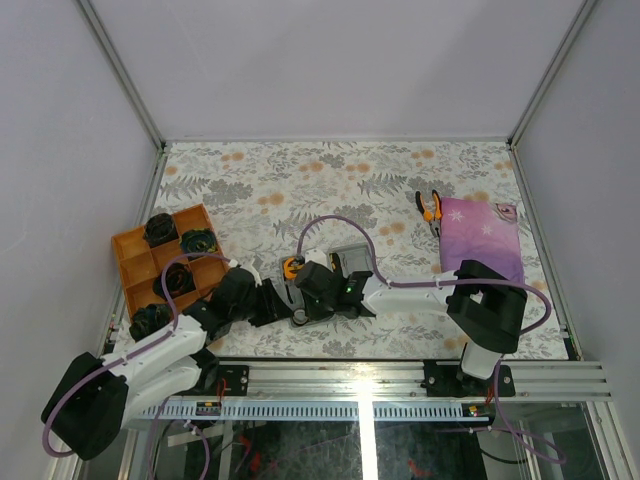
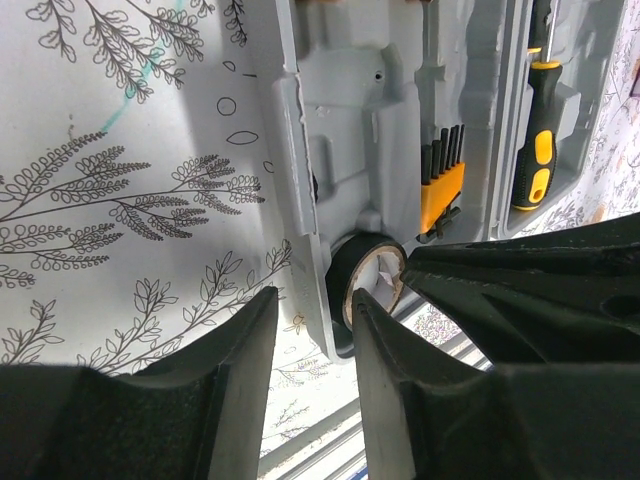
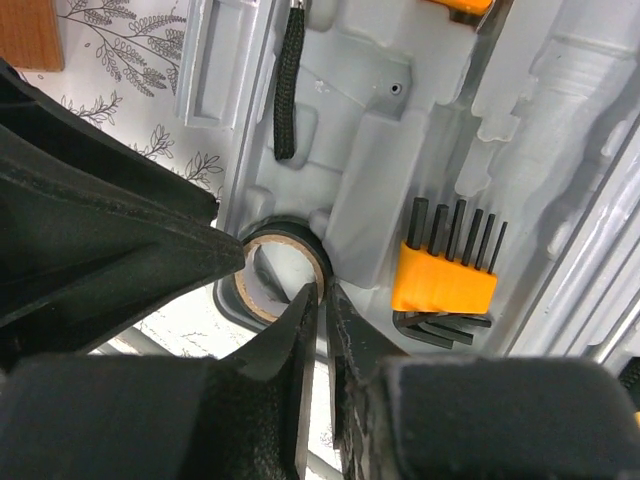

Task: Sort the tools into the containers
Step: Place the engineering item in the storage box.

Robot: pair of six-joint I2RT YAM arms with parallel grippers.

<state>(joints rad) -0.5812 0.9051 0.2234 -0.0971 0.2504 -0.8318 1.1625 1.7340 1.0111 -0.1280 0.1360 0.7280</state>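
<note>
The grey tool case (image 1: 348, 260) lies open at mid table. In the left wrist view the case (image 2: 340, 100) holds the black-and-orange bit set (image 2: 441, 185) and the black-and-yellow screwdriver (image 2: 540, 140). The small black tape ring (image 3: 275, 270) sits in a round recess at the case's corner. My right gripper (image 3: 322, 295) is pinched on the ring's wall, one finger inside and one outside. My left gripper (image 2: 312, 305) is open, and the case's edge lies between its fingers, right beside the tape ring (image 2: 362, 282). The orange tape measure (image 1: 292, 266) is in the case. The pliers (image 1: 430, 212) lie at the far right.
A purple star-patterned cloth (image 1: 480, 240) lies at the right, next to the pliers. An orange divided tray (image 1: 135, 262) with several black rolls stands at the left. Both grippers (image 1: 280, 298) crowd together at the case's near left corner. A black cord (image 3: 290, 85) lies in the case.
</note>
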